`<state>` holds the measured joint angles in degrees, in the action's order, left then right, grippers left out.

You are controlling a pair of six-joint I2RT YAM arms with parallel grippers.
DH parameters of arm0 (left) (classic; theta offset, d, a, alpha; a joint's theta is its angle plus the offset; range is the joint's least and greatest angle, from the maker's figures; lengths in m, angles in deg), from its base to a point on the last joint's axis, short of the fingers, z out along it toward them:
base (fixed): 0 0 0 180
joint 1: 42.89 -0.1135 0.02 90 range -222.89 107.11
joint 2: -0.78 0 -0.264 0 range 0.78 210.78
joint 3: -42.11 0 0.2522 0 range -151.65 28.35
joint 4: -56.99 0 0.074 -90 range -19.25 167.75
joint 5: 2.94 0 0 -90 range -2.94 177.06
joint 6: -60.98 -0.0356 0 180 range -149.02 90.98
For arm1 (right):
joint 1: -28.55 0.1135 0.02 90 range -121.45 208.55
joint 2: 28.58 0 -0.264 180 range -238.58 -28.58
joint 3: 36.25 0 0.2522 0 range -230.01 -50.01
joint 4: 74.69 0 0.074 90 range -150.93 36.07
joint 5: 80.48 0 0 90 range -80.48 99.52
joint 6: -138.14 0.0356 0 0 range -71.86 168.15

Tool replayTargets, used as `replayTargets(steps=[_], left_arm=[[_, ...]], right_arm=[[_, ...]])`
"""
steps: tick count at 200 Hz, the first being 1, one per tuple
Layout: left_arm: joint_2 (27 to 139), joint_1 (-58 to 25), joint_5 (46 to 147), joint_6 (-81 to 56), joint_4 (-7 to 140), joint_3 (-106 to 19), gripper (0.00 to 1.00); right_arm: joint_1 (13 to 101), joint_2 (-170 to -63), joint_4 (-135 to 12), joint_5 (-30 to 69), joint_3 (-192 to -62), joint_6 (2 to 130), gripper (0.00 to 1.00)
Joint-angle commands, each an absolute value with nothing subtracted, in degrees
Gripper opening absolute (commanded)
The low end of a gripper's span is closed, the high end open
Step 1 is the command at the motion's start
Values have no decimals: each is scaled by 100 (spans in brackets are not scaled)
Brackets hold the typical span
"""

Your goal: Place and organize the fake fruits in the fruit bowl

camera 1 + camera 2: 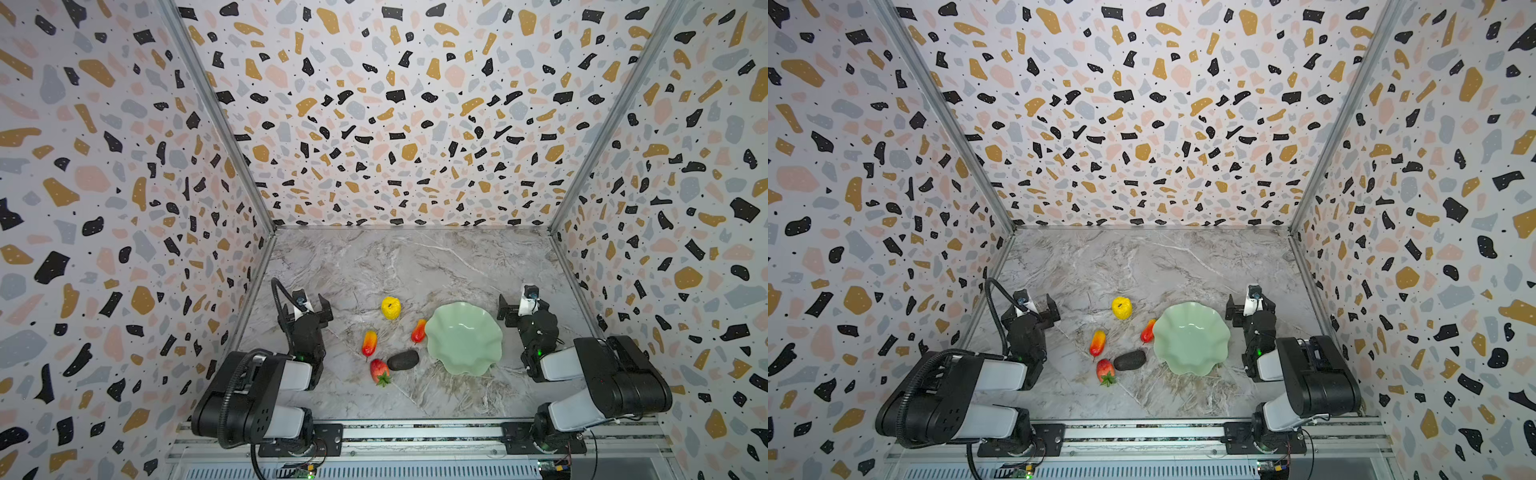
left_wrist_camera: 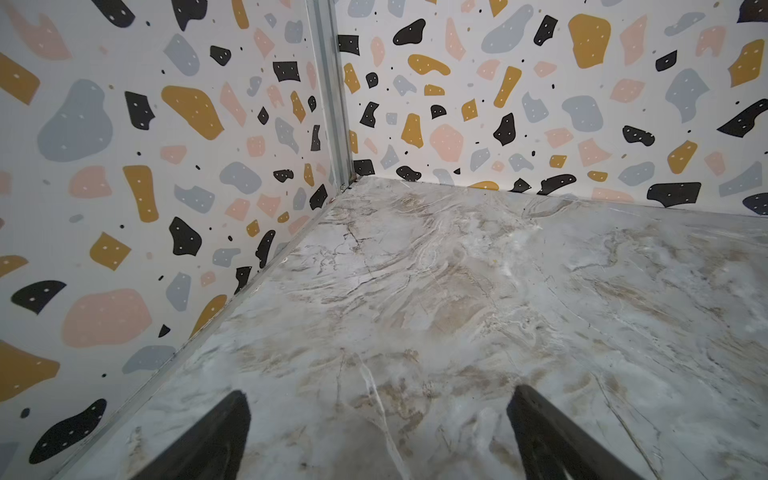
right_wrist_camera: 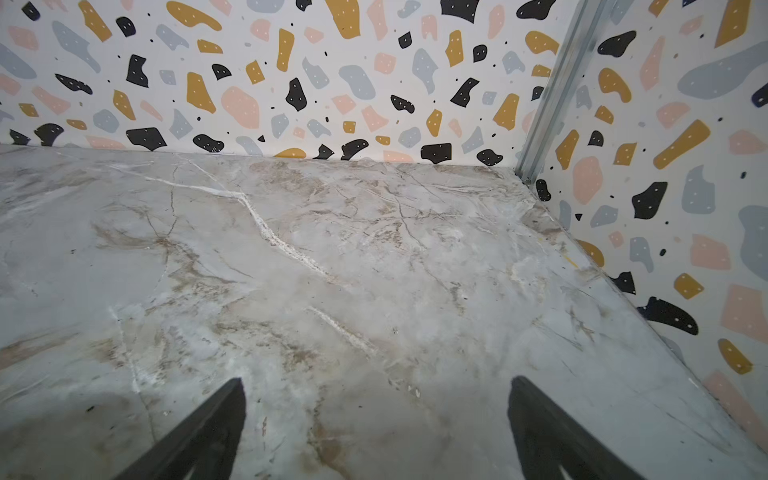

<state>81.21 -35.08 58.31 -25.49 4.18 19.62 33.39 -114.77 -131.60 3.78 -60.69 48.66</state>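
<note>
Task not yet begun: the bowl [image 1: 463,338] stands empty toward the right edge of the surface [image 1: 415,266], the yellow fruit [image 1: 391,307], strawberry [image 1: 379,370], dark fruit [image 1: 403,360], red-yellow fruit [image 1: 419,331] just beside its rim and twin [image 1: 369,343] all lying outside it, while left hand [image 2: 379,390] and right hand [image 3: 376,379] gape wide, holding nothing.

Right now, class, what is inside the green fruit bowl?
Nothing: the fruit bowl shows only its bare inside in both top views. The yellow fruit, both red-to-yellow fruits, strawberry and dark oval fruit lie outside on the table. The table beneath it is hidden.
</note>
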Motion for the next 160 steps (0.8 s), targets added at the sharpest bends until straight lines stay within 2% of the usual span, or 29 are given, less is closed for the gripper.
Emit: replayTargets(steps=[1, 160], left_arm=[[8095, -3533, 5852, -2630, 94, 1931, 100], [8104, -3525, 5881, -2641, 114, 1913, 100]], right_arm=[[3321, -11359, -13125, 395, -6219, 4815, 99], [3338, -11407, -13104, 389, -6258, 4823, 99]])
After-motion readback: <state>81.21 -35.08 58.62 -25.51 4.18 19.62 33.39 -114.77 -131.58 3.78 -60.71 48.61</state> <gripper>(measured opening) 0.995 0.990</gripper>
